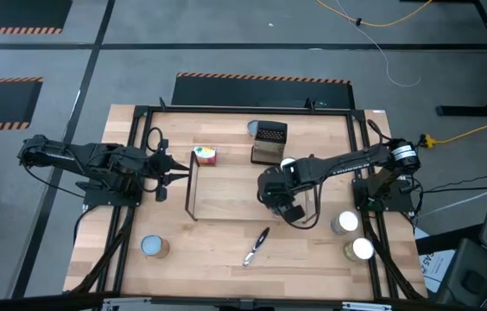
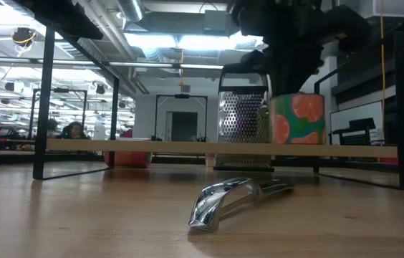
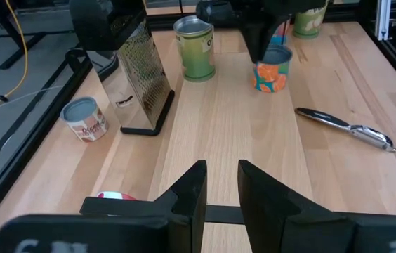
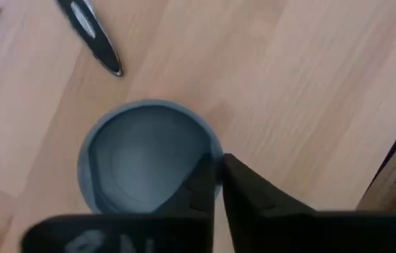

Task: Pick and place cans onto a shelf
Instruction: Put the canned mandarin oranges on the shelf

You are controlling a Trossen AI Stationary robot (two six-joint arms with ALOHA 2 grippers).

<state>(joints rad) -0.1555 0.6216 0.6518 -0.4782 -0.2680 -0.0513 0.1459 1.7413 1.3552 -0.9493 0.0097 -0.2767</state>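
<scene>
Two hands: right hand (image 4: 218,184) pinching orange-patterned can (image 3: 272,68) rim on shelf (image 1: 226,192); grater (image 3: 140,77), peeler (image 3: 345,127) nearby; left hand (image 3: 220,197) spread.

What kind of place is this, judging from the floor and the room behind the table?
Probably a robotics lab or workshop in an industrial hall. The grey floor carries orange-and-black striped hazard tape and a loose yellow cable; the low view shows bare ceiling pipes and long fluorescent lights over an open hall.
</scene>
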